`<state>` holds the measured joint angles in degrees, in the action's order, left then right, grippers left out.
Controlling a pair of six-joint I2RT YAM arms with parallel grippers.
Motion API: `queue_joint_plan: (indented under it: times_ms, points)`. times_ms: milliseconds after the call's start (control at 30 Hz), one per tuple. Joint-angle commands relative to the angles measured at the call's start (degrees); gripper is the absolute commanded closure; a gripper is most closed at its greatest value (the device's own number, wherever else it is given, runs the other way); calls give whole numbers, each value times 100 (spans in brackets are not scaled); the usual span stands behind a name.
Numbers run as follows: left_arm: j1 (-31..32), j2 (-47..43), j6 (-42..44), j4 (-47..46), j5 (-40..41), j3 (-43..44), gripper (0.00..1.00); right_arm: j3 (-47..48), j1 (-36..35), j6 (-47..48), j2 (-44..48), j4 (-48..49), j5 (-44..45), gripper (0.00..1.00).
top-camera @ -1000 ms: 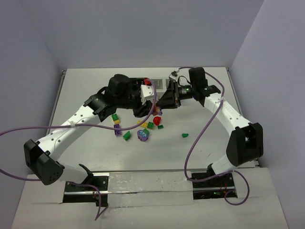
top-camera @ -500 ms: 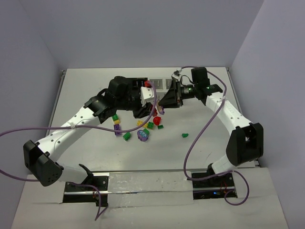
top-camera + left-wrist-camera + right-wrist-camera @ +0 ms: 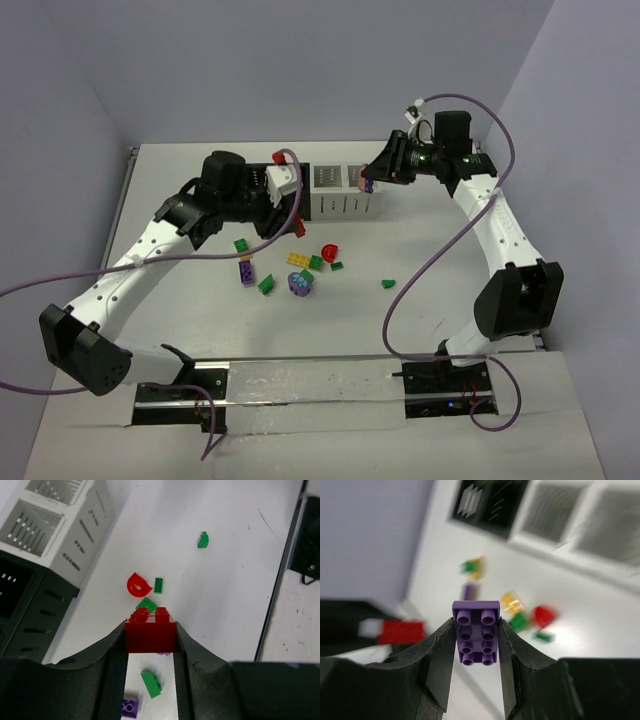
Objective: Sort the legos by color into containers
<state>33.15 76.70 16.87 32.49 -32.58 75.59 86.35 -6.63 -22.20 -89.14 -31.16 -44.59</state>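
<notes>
The right arm has moved toward the far edge. Mid-table, small green, yellow, purple and red plastic legos (image 3: 299,284) lie unsorted. Beyond them, the left gripper (image 3: 150,630) pinches a red studded brick (image 3: 150,636) and the right gripper (image 3: 476,642) a purple studded brick (image 3: 476,632), beside the joined black and white slotted bins (image 3: 340,205).

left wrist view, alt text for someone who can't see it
The left gripper clamps a red brick over a white table. Green pieces and a red piece lie beyond it, with white bins and a black bin at left.

White arm links (image 3: 130,270), black joints (image 3: 85,345), looping purple cables (image 3: 387,335)
</notes>
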Motion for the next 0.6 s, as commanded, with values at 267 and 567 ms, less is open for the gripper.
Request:
queue_joint_plan:
  times_ms: [267, 567]
  points:
    - [-87, 1040, -1851, -592, 762, 1585, 100, -1525, -650, 1456, 550, 3567, 4653, 100]
    - [-151, 1930, -2229, -888, 1339, 2367, 100, -1897, -869, 1658, 90, 4675, 4873, 100]
